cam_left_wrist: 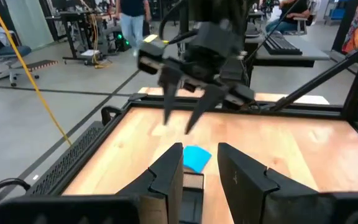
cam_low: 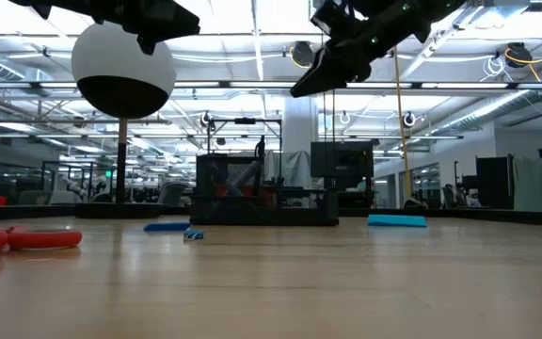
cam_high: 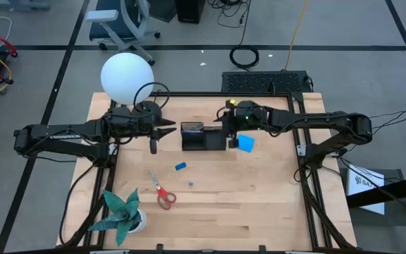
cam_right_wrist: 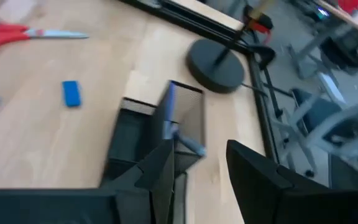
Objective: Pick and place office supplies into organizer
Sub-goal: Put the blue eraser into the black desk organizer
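The black organizer (cam_high: 203,136) stands mid-table, and a grey-purple pen (cam_right_wrist: 180,134) slants inside it. My right gripper (cam_left_wrist: 178,124) hovers open above the organizer's right end, its fingers slanting down. My left gripper (cam_left_wrist: 201,165) is open and nearly level, just left of the organizer and above the table, with nothing between its fingers. The blue pad (cam_high: 245,143) lies flat to the right of the organizer. A small blue block (cam_high: 181,166), a tiny blue piece (cam_high: 190,183) and the red-handled scissors (cam_high: 163,194) lie flat on the wood, nearer the front.
A lamp with a white globe (cam_high: 127,77) has its round black base (cam_right_wrist: 216,65) behind the organizer at the far left. A green paper plant (cam_high: 122,212) stands at the near left corner. Bare wood spreads over the near right of the table (cam_high: 259,204).
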Controlling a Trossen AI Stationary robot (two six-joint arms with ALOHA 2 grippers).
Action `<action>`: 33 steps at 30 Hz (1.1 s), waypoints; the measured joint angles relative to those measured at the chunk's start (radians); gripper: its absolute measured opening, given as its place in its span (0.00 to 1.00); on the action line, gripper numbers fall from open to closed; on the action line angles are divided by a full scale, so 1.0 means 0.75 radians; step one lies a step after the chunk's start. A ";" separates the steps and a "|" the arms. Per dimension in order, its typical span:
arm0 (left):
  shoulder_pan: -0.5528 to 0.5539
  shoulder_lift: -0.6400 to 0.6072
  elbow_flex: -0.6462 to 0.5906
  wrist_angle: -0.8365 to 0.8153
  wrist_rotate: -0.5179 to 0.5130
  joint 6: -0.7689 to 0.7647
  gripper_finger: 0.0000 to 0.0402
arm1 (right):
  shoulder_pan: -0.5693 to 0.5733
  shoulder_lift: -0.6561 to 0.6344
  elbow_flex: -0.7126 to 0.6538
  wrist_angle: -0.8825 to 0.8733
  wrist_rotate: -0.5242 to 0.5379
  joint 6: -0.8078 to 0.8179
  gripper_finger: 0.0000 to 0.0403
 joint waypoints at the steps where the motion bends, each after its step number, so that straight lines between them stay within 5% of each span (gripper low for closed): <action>1: 0.000 0.000 0.000 -0.006 0.002 0.000 0.27 | 0.018 0.000 0.000 -0.002 0.000 -0.026 0.35; 11: -0.001 0.000 0.000 -0.086 0.175 -0.008 0.27 | 0.108 0.000 0.000 0.091 0.079 -0.088 0.35; 24: 0.000 0.000 0.000 -0.199 0.177 -0.067 0.27 | 0.107 0.000 0.000 0.122 0.091 -0.032 0.35; 28: -0.005 0.006 0.000 -0.206 0.177 -0.076 0.27 | 0.107 0.000 0.000 0.130 0.294 0.008 0.35; 33: -0.042 0.014 0.000 -0.211 0.146 -0.027 0.27 | 0.106 0.000 0.000 0.131 0.735 0.053 0.35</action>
